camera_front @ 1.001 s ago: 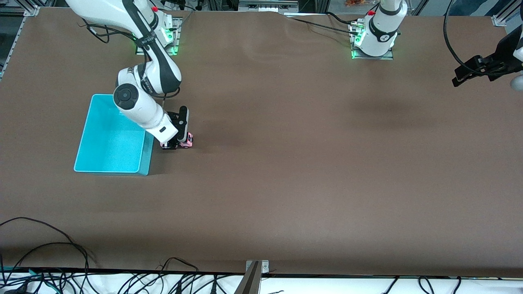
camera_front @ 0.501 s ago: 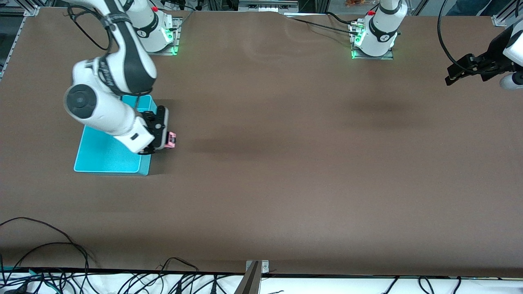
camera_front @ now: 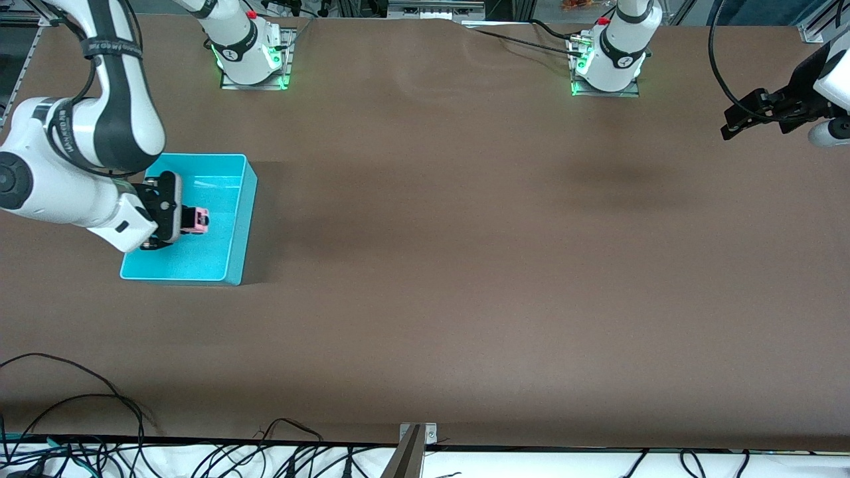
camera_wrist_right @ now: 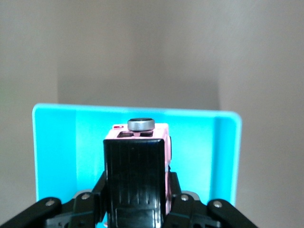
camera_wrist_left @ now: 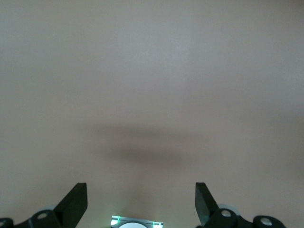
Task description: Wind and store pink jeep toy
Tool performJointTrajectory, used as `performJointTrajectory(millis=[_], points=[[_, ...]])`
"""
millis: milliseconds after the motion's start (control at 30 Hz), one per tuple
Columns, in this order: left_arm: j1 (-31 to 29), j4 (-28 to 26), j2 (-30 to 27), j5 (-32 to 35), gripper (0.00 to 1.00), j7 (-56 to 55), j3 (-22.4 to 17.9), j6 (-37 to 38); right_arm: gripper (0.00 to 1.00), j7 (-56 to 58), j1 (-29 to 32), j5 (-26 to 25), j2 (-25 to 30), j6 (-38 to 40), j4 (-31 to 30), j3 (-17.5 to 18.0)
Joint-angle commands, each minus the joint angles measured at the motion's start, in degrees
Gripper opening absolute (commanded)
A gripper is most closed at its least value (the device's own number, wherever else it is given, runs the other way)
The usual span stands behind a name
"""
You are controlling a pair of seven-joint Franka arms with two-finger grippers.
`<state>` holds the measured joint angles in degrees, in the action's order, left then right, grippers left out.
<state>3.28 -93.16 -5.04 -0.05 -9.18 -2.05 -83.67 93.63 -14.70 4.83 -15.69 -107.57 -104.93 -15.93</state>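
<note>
The pink jeep toy (camera_front: 196, 220), tiny with a black roof, hangs over the inside of the turquoise bin (camera_front: 243, 226). My right gripper (camera_front: 188, 222) is shut on it. In the right wrist view the pink jeep toy (camera_wrist_right: 142, 135) points away from the camera, its black roof up and a round silver part on its end. The right gripper (camera_wrist_right: 136, 192) has a finger on each side of it, with the bin (camera_wrist_right: 52, 152) below. My left gripper (camera_front: 730, 123) waits in the air at the left arm's end of the table, open and holding nothing. The left wrist view shows its fingers (camera_wrist_left: 76, 203) spread wide over bare brown table.
The bin stands at the right arm's end of the table. Both arm bases (camera_front: 251, 60) (camera_front: 607, 66) glow green along the table's back edge. Black cables (camera_front: 99, 411) and a metal bracket (camera_front: 417, 435) lie along the edge nearest the front camera.
My right gripper has lifted the jeep from the table beside the bin and carried it over the bin. The left gripper shifted only slightly.
</note>
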Motion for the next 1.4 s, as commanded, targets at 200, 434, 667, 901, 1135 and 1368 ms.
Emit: performJointTrajectory(millis=[200, 434, 667, 901, 1135, 1368], points=[[0.41, 1.32, 0.82, -0.48, 1.00, 1.36, -0.68, -2.11, 0.00, 6.22, -0.25, 1.15, 4.26, -16.60, -20.13, -4.99], [-0.30, 1.14, 0.82, -0.48, 1.00, 1.88, -0.77, -1.94, 0.00, 6.30, -0.25, 2.55, 4.00, -25.75, -27.34, -4.90], [-0.30, 1.05, 0.82, -0.48, 1.00, 2.94, -0.77, -1.85, 0.00, 6.30, -0.25, 4.14, 3.21, -28.39, -29.81, -4.90], [-0.30, 1.14, 0.82, -0.57, 1.00, 3.03, -0.77, -1.59, 0.26, 6.22, -0.33, 4.84, 2.50, -28.75, -29.90, -4.64], [-0.03, 1.23, 0.74, -0.65, 1.00, 2.94, -0.59, -1.23, 1.00, 6.13, -0.60, 6.16, 1.36, -28.83, -29.72, -4.55], [0.23, 1.32, 0.74, -0.65, 1.00, 2.33, -0.41, -1.06, 1.00, 5.43, -0.95, 6.16, 1.45, -28.31, -27.70, -4.20]])
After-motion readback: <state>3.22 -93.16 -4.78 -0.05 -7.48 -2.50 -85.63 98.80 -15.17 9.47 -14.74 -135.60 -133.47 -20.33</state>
